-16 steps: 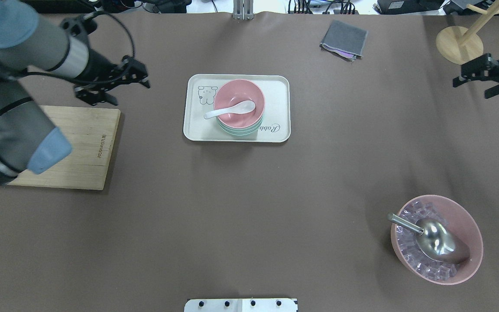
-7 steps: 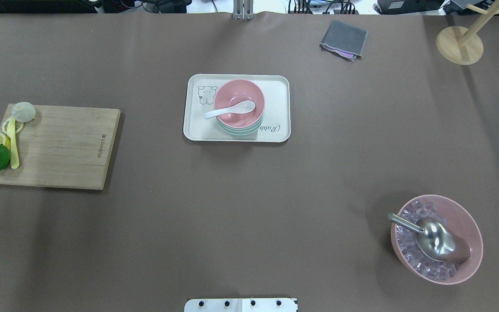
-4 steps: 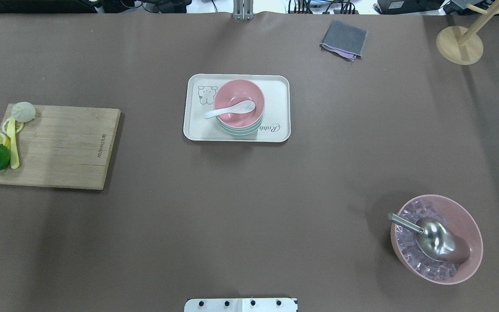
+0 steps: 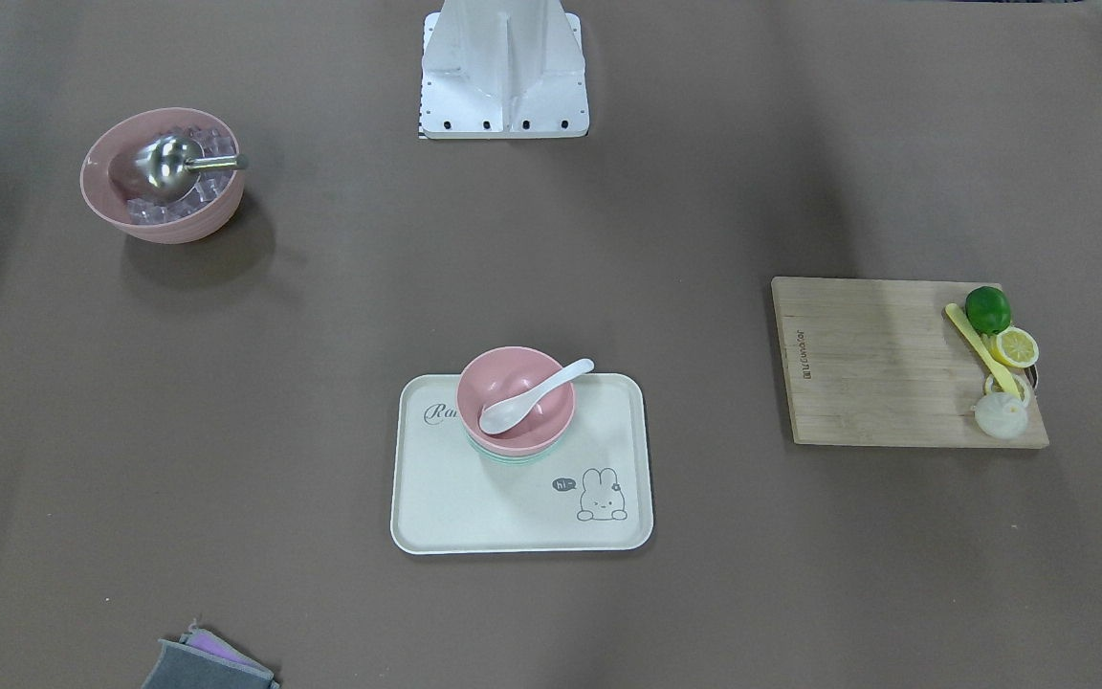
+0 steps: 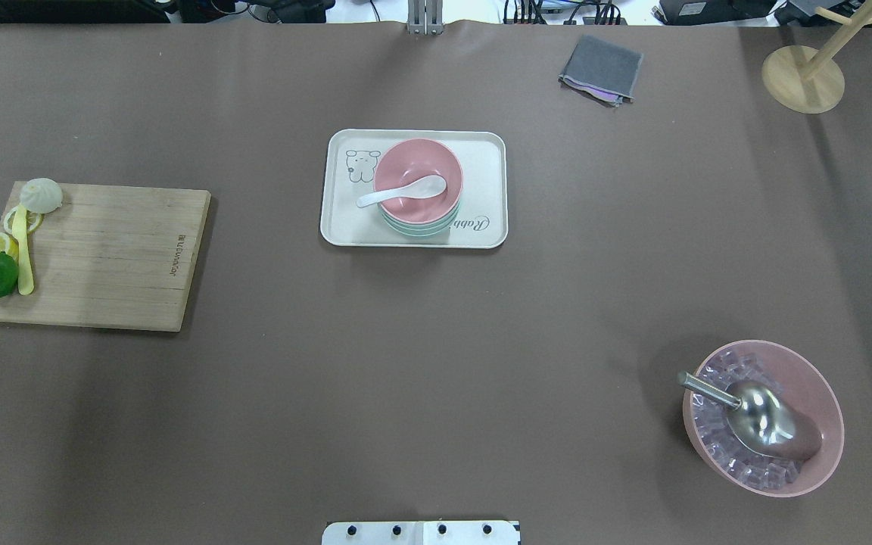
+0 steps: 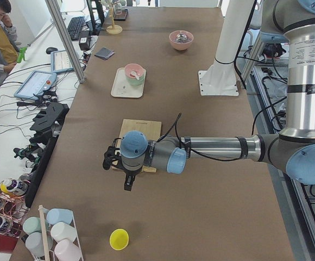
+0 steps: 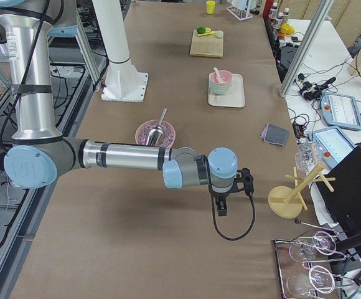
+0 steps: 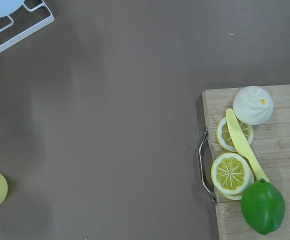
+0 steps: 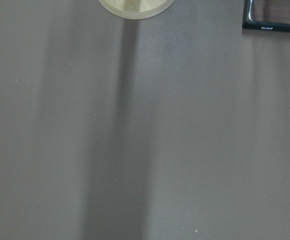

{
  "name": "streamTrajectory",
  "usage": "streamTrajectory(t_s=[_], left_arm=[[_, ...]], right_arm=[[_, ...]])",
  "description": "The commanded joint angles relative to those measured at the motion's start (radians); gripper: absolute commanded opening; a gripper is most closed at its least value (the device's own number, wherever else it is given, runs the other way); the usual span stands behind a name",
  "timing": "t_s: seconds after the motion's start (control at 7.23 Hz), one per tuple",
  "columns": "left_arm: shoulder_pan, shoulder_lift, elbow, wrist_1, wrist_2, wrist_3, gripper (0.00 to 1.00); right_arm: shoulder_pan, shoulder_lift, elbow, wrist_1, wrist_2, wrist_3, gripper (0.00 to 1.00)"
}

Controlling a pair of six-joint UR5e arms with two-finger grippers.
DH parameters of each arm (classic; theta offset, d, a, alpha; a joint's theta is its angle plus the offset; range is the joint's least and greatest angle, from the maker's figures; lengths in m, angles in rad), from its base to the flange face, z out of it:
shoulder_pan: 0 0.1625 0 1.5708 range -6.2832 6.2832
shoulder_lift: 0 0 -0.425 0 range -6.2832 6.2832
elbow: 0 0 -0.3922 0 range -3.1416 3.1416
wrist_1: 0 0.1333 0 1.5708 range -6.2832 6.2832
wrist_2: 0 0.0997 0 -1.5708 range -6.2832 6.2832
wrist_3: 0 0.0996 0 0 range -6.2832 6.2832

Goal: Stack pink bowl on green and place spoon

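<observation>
The pink bowl (image 5: 417,174) sits nested on the green bowl (image 5: 419,227) on the white tray (image 5: 485,182). The white spoon (image 5: 403,194) lies in the pink bowl, its handle over the rim toward the view's left. The stack also shows in the front view (image 4: 516,402). Neither gripper shows in the overhead or front view. My left gripper (image 6: 113,161) shows only in the exterior left view, past the cutting board's outer end. My right gripper (image 7: 248,180) shows only in the exterior right view, near the wooden stand. Both are open.
A wooden cutting board (image 5: 110,257) with a lime, lemon slices, a yellow knife and a bun lies at the left. A large pink bowl (image 5: 822,393) with ice and a metal scoop stands front right. A grey cloth (image 5: 601,68) and a wooden stand (image 5: 802,79) are at the back.
Both arms have drawn out of the overhead view toward the table's ends, uncovering the cutting board. The bowls, spoon and tray have not moved.
</observation>
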Motion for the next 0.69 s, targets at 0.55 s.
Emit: streamTrajectory(t_s=[0.55], left_arm=[[0.001, 0.001, -0.010, -0.005, 0.049, -0.001, 0.98]], right_arm=[[-0.002, -0.004, 0.028, -0.040, -0.014, -0.004, 1.00]])
